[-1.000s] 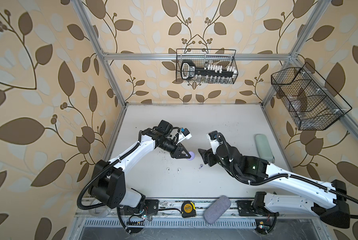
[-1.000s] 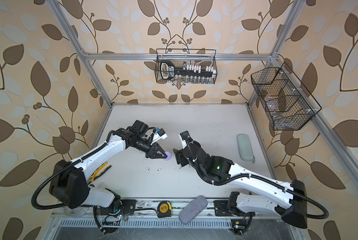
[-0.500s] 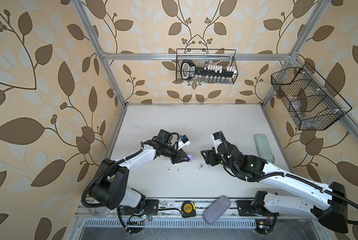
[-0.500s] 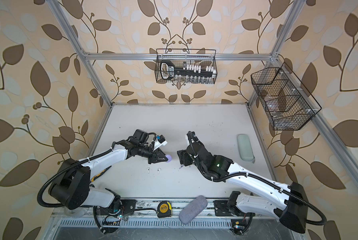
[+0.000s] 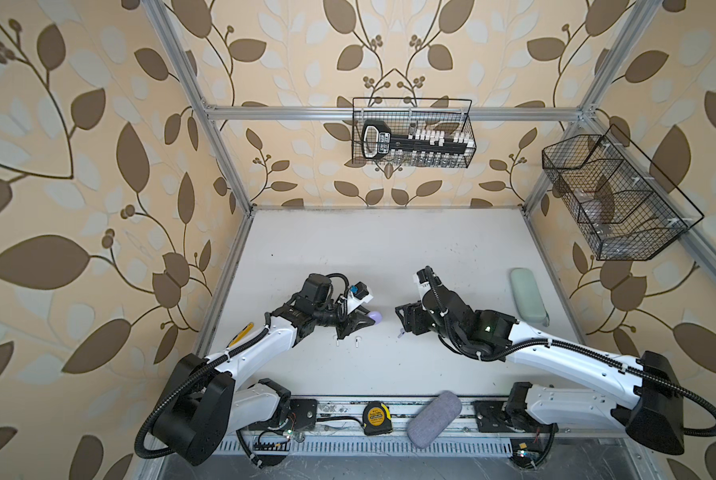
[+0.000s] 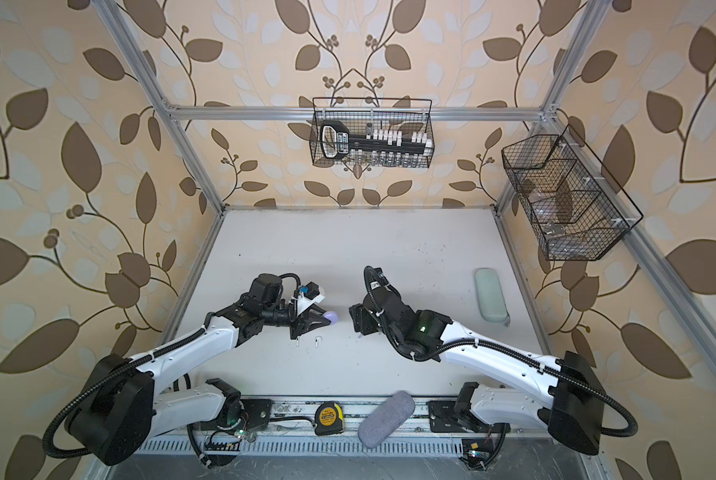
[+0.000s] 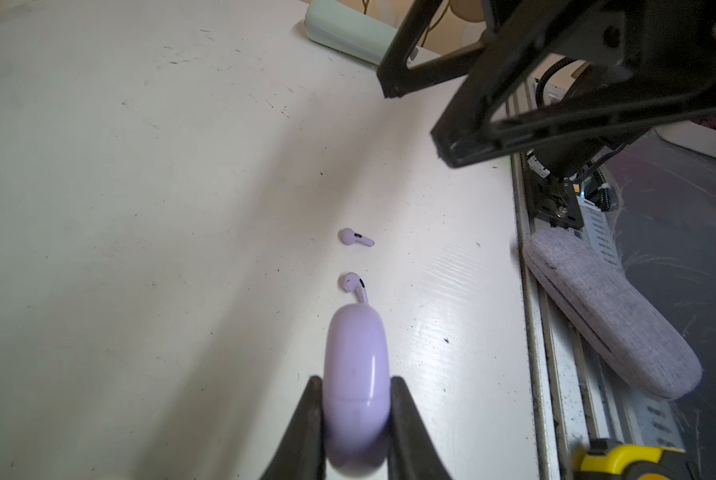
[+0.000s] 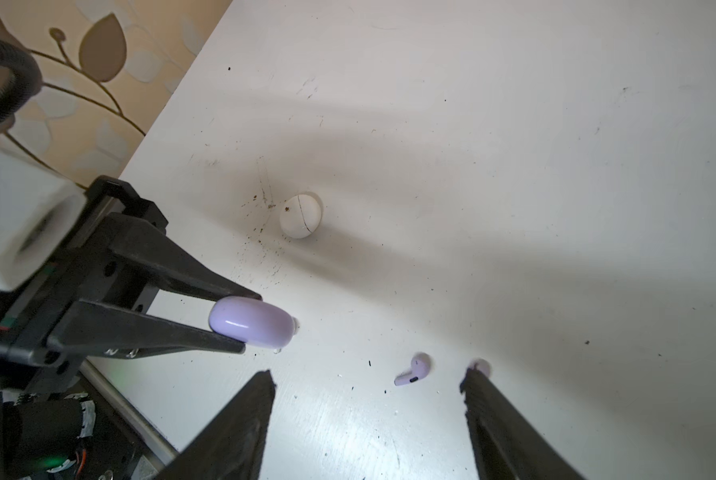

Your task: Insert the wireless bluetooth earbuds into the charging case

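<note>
Now: lavender case clamped, open jaws over the buds

In both top views the left gripper [image 5: 364, 319] is clamped on the lavender case [image 5: 376, 316]. Its arm stretches low and nearly level toward the middle of the table [image 5: 389, 257]. The right gripper [image 5: 402, 321] faces it, pitched downward. Two white earbuds [image 5: 357, 341] lie loose near the left gripper.

In the left wrist view the jaws pinch the case edge-on across its broad faces, and the lid seam looks shut. The lavender earbuds [image 7: 355, 237] lie just beyond, the nearer one's stem close to the case. The case looks glossy, hard and rounded, so an off-centre pinch would probably let it twist or squirt out.

In the right wrist view the right gripper's jaws stand wide apart well above the table. One lavender bud lies between them and the other sits at a fingertip, partly hidden. A closed white case [image 8: 301, 216] rests well apart. The buds look tiny, light, rigid and slick, so a hard grab would likely flick them away. A gentle, low pinch across the stem seems safest.
</note>
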You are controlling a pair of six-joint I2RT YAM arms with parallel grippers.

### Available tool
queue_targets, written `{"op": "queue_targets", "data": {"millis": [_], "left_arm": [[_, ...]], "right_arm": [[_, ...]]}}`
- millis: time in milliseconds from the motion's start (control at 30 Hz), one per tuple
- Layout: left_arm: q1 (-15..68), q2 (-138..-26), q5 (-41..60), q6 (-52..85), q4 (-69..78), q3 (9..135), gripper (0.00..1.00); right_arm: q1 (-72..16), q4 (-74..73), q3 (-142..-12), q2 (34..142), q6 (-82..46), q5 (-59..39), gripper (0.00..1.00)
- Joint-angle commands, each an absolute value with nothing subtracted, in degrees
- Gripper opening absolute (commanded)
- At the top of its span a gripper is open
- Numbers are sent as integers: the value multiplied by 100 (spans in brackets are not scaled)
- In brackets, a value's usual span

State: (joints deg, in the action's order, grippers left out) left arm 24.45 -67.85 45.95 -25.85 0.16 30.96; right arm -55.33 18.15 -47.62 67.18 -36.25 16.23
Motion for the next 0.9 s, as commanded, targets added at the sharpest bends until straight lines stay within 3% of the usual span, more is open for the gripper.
{"op": "queue_targets", "data": {"millis": [0, 467, 867], "left_arm": [[2479, -6612, 4728, -2742, 308, 3010, 0], [2409, -6278, 4845, -2817, -360, 3314, 0], [2364, -6190, 4986, -2910, 439, 2701, 0]], "right_arm": [[-5589, 1678, -4650, 6799, -3743, 1560, 73], [-5711, 1418, -4506, 6951, -3884, 1502, 73], [-5829, 1209, -4719, 7299, -3906, 1244, 73]]}}
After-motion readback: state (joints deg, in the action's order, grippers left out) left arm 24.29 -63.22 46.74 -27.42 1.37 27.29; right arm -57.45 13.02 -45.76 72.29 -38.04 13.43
